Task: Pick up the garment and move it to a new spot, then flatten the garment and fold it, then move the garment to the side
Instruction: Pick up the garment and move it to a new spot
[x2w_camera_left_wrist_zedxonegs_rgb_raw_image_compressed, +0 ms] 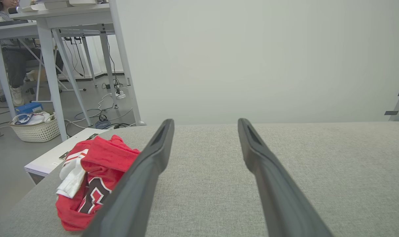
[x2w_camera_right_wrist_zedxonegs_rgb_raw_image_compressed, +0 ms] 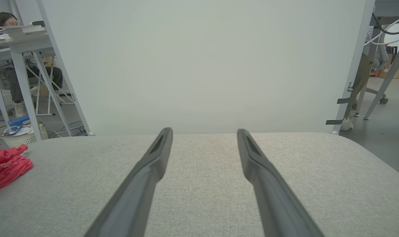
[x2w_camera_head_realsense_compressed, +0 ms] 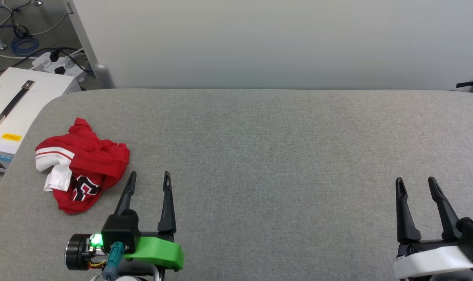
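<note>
The garment (x2w_camera_head_realsense_compressed: 82, 166), a red T-shirt with white sleeve and a dark-and-white print, lies crumpled near the left end of the grey padded table (x2w_camera_head_realsense_compressed: 283, 156). My left gripper (x2w_camera_head_realsense_compressed: 149, 178) stands open just right of it, apart from the cloth, nothing between its fingers. In the left wrist view the garment (x2w_camera_left_wrist_zedxonegs_rgb_raw_image_compressed: 94, 177) sits left of the left gripper (x2w_camera_left_wrist_zedxonegs_rgb_raw_image_compressed: 206, 125), partly hidden behind one finger. My right gripper (x2w_camera_head_realsense_compressed: 416, 183) is open at the lower right, far from the shirt. In the right wrist view the right gripper (x2w_camera_right_wrist_zedxonegs_rgb_raw_image_compressed: 204, 133) points over bare table, the garment (x2w_camera_right_wrist_zedxonegs_rgb_raw_image_compressed: 5, 166) at the far left edge.
A white panel (x2w_camera_head_realsense_compressed: 283, 43) stands along the table's far edge. Left of the table sit a white box with a handle (x2w_camera_head_realsense_compressed: 14, 105), a power strip and cables (x2w_camera_head_realsense_compressed: 61, 64). A desk (x2w_camera_left_wrist_zedxonegs_rgb_raw_image_compressed: 51, 19), a basket (x2w_camera_left_wrist_zedxonegs_rgb_raw_image_compressed: 36, 126) and a seated person (x2w_camera_right_wrist_zedxonegs_rgb_raw_image_compressed: 8, 23) are beyond.
</note>
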{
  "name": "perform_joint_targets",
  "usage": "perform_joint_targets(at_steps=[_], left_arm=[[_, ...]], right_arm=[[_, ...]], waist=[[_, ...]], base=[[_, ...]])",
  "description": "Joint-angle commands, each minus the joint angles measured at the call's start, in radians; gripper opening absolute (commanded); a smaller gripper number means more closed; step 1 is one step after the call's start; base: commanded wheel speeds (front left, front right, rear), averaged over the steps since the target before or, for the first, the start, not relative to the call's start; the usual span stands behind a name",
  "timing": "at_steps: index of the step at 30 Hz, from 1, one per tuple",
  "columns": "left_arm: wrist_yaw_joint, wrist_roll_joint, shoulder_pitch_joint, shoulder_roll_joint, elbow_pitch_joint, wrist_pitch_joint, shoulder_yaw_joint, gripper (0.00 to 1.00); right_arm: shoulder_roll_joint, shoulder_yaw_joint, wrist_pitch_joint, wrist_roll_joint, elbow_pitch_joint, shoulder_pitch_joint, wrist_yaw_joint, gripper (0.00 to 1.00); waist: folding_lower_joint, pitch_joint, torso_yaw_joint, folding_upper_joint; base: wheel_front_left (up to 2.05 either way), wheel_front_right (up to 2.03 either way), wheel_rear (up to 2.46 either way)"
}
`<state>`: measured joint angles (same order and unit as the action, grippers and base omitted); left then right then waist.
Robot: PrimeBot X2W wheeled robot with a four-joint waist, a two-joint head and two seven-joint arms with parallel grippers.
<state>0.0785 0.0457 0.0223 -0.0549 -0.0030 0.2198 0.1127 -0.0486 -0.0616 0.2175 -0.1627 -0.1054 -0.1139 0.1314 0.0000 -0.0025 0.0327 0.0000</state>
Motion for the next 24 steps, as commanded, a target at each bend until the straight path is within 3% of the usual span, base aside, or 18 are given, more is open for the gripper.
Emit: perform_joint_targets(at_steps=[1, 24], left_arm=[[-0.001, 0.01, 0.017, 0.004, 0.004, 0.009, 0.003, 1.0], [0.009, 0.018, 0.022, 0.005, 0.03, 0.042, 0.017, 1.0]], right_arm=[[-0.001, -0.003, 0.012, -0.008, -0.002, -0.015, -0.001, 1.0], [-0.002, -0.005, 0.044, -0.019, 0.014, -0.034, -0.001, 1.0]], waist=[[0.0, 0.0, 0.001, 0.0], [0.0, 0.003, 0.013, 0.0]], base=[[0.0, 0.0, 0.0], [0.0, 0.0, 0.0]])
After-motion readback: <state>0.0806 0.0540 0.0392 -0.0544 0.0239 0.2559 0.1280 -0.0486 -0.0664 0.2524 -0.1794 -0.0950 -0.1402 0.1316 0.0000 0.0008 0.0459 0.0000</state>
